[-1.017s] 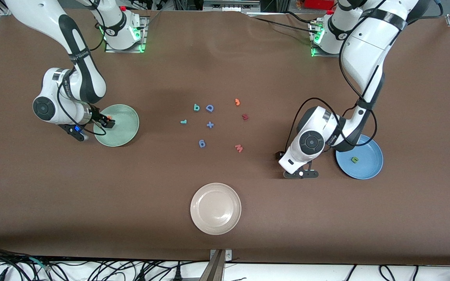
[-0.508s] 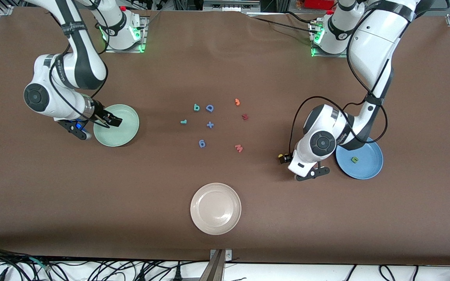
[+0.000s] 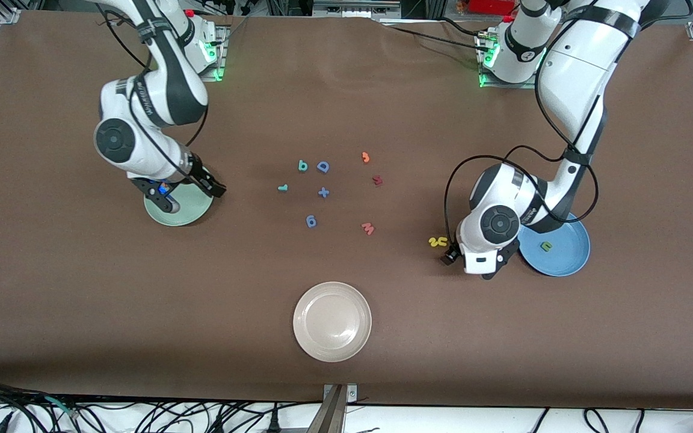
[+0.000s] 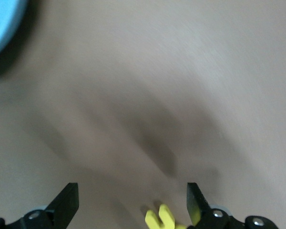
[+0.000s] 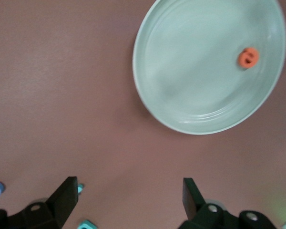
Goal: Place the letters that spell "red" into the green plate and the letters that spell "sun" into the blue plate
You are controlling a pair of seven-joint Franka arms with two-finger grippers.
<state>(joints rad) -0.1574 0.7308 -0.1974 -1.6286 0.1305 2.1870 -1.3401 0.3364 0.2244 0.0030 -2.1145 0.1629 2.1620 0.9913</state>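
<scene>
Letters read across the table are a teal "r", teal "b", blue "D", blue "6", orange "3" and reddish "m". An orange "e", seen only in the right wrist view, is held in the green plate at three o'clock; the right gripper, jaws apart, is poised over its rim. Two yellow letters are seen beside the wide-open left gripper. A green letter is held in the blue plate near its centre.
</scene>
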